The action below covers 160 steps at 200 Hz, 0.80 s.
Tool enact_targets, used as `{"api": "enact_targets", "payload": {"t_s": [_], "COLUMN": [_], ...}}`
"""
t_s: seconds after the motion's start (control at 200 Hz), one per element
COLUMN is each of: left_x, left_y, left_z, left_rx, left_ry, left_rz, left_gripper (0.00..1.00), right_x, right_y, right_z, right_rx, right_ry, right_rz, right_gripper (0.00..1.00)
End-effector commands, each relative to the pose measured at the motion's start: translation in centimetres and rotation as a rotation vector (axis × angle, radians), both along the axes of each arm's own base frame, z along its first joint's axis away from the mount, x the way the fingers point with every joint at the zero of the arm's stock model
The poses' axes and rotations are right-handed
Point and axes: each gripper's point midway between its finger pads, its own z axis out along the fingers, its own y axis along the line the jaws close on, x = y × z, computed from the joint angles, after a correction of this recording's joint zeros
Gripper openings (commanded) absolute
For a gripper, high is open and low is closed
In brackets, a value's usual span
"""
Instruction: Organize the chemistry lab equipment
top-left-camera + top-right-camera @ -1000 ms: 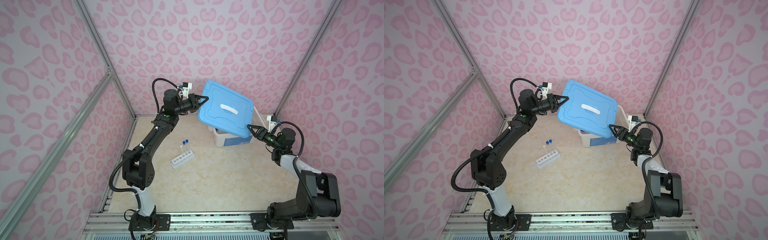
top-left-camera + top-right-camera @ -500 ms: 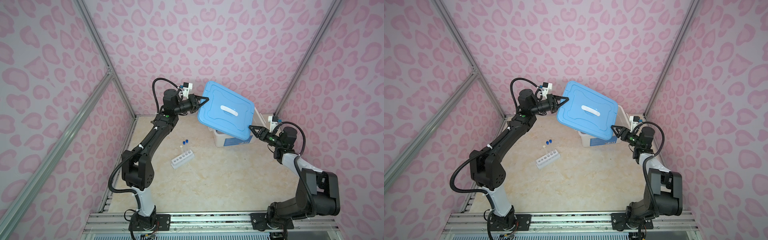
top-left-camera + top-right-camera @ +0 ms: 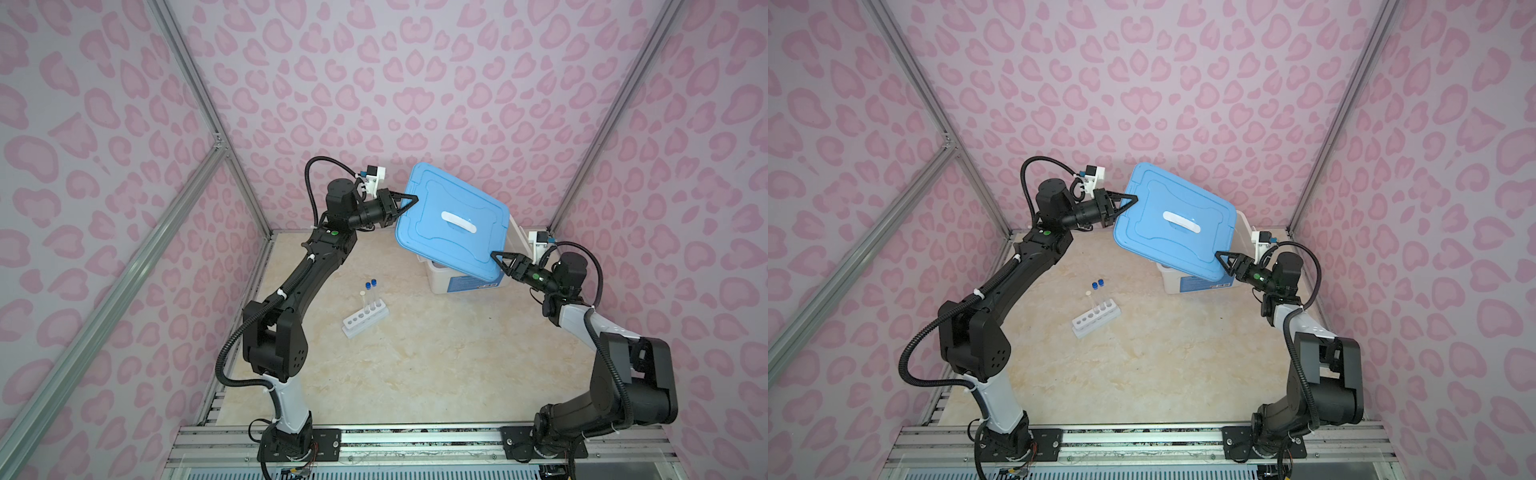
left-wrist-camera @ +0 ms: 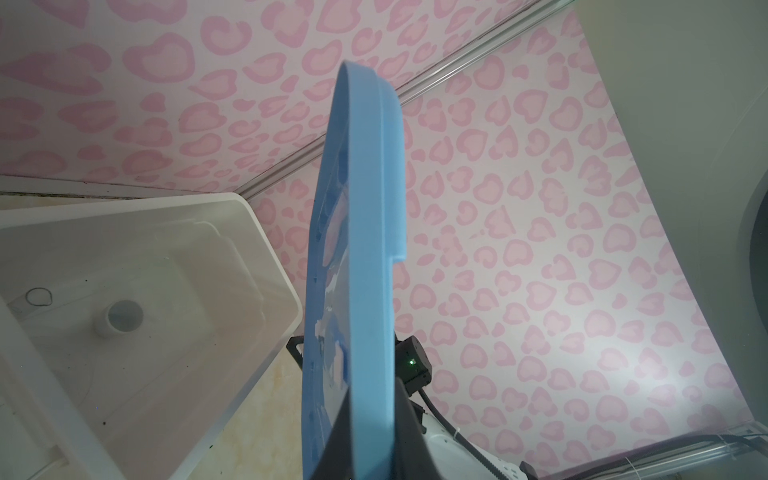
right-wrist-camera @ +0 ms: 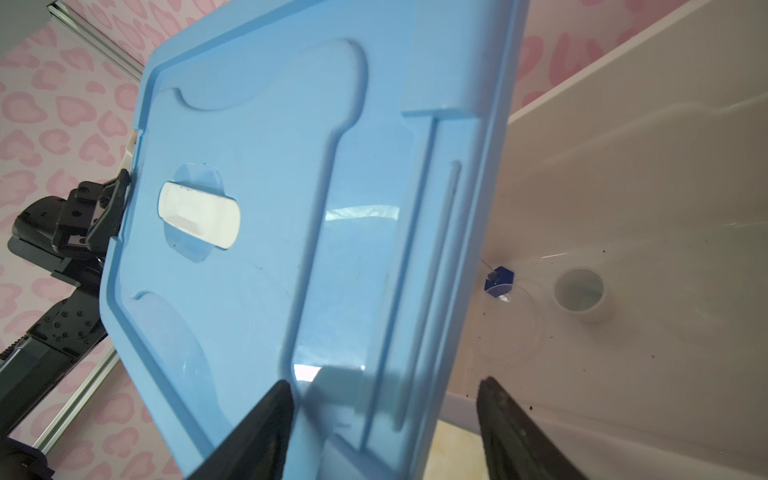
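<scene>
The blue lid (image 3: 453, 224) (image 3: 1175, 224) hangs tilted above the white bin (image 3: 461, 284) (image 3: 1192, 282). My left gripper (image 3: 409, 199) (image 3: 1131, 198) (image 4: 370, 415) is shut on the lid's (image 4: 357, 249) far edge. My right gripper (image 3: 498, 262) (image 3: 1222, 262) (image 5: 384, 382) is open, its jaws astride the lid's (image 5: 270, 208) near corner. Inside the bin (image 4: 266, 245) lie a small white cup (image 4: 118, 318) (image 5: 579, 295), a tiny blue-based cylinder (image 5: 498, 282) and a clear petri dish (image 5: 505, 328). The white rack (image 3: 365, 320) (image 3: 1096, 318) holds two blue-capped test tubes (image 3: 371, 291) (image 3: 1097, 284) and a white-capped one (image 3: 363, 299) (image 3: 1088, 293).
The bin stands at the back right of the beige table, close to the pink patterned walls. The rack stands left of the middle, between the two arms. A metal rail (image 3: 415, 436) runs along the front edge.
My right arm has shifted slightly at the lid's near corner. The lid and my left arm have stayed where they were.
</scene>
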Motion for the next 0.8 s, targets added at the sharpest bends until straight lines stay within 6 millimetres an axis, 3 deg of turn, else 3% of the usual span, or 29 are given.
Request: {"api": "enact_targets", "payload": {"t_s": [0.0,0.12,0.275,0.41,0.795], "left_x": [-1.1,-0.8,-0.1,0.8,4.6], "left_y": [0.2,0.0,-0.3,-0.5,-1.6], "left_z": [2.4,1.7,0.9,-0.2,-5.7], "left_rx": [-0.028,-0.025,-0.02,-0.009,0.041], "left_ry": [-0.082,-0.068,-0.065,-0.053,0.021], "left_rz": [-0.015,-0.015,-0.017,-0.01,0.026], "left_gripper": [0.04,0.04,0.04,0.04,0.08], "right_x": [0.1,0.2,0.1,0.1,1.8], "right_y": [0.4,1.0,1.3,1.2,-0.9], "right_z": [1.4,2.2,2.8,2.8,1.6], "right_rx": [0.029,0.066,0.097,0.09,0.035], "right_ry": [-0.059,-0.081,-0.093,-0.084,-0.009], "right_rz": [0.027,0.05,0.07,0.07,0.007], "right_gripper": [0.7,0.69,0.57,0.52,0.46]}}
